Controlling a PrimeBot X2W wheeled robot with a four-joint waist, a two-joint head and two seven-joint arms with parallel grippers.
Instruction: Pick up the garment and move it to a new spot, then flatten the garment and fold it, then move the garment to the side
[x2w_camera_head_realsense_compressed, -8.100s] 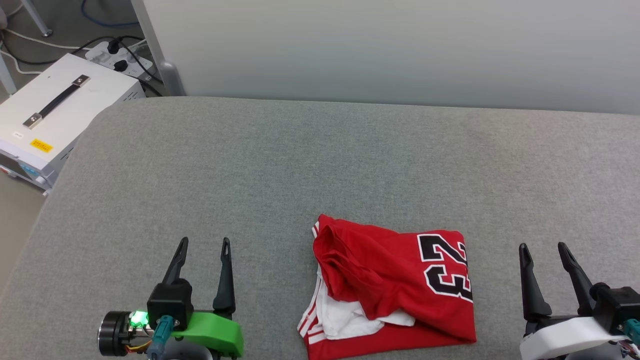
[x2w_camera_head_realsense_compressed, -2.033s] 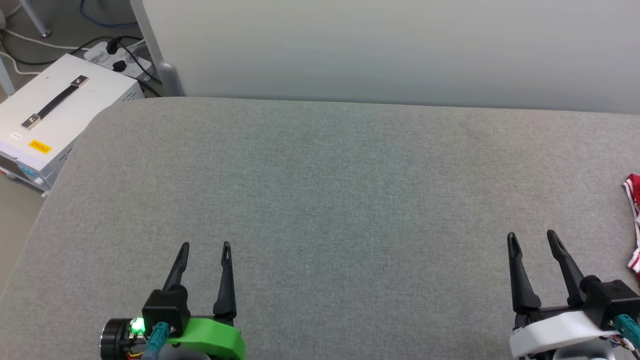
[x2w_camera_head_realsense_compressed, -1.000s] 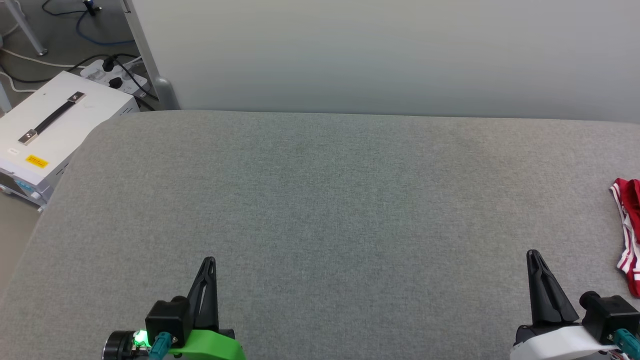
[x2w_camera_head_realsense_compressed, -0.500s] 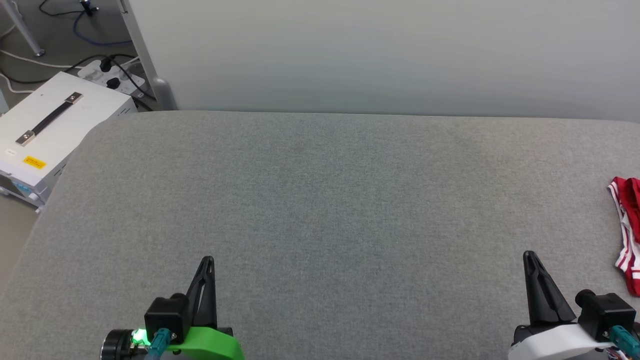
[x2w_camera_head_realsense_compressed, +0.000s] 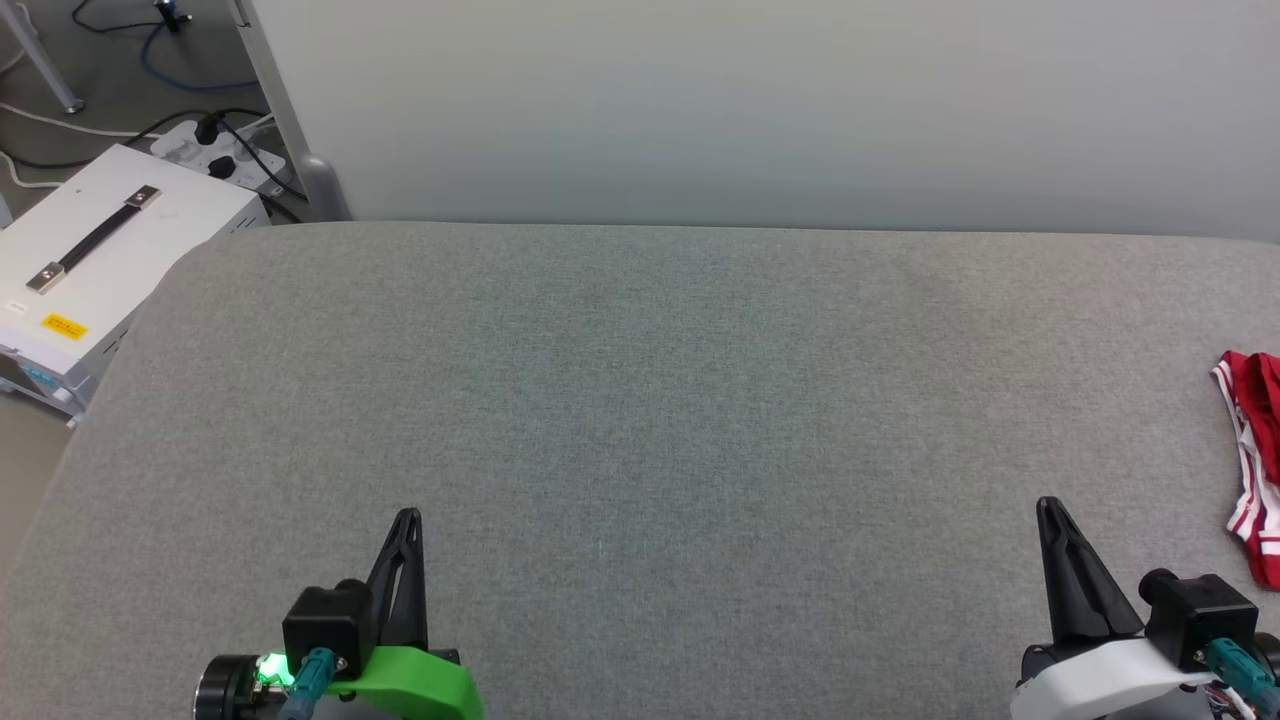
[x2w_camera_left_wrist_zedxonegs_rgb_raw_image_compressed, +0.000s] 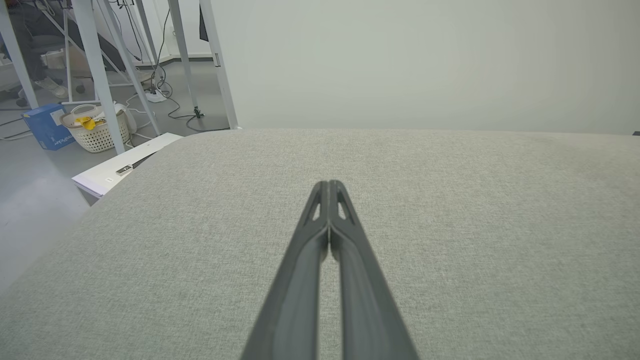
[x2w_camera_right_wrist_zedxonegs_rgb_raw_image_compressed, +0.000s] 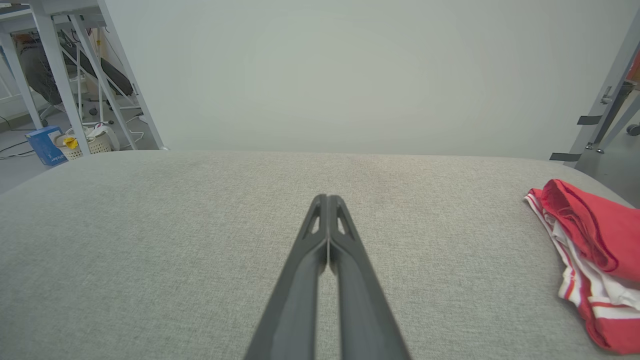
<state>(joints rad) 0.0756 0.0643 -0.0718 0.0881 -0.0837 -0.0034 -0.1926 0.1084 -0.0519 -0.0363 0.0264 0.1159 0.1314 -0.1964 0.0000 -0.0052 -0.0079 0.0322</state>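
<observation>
There, the garment (x2w_camera_head_realsense_compressed: 1262, 420) lies on the grey padded surface (x2w_camera_head_realsense_compressed: 640, 400), off to the right of the right gripper (x2w_camera_head_realsense_compressed: 1047, 508) and apart from it. That gripper and the left gripper (x2w_camera_head_realsense_compressed: 406, 517) each have their fingers pressed together, holding nothing.

Grey fabric-covered worktop (x2w_camera_head_realsense_compressed: 640, 400), padded look, rounded corners at far L + R. On it: garment (x2w_camera_head_realsense_compressed: 1262, 400), red w/ white layers + red/white striped trim, lying bunched and folded over at the far R side, nr the worktop's edge.
</observation>
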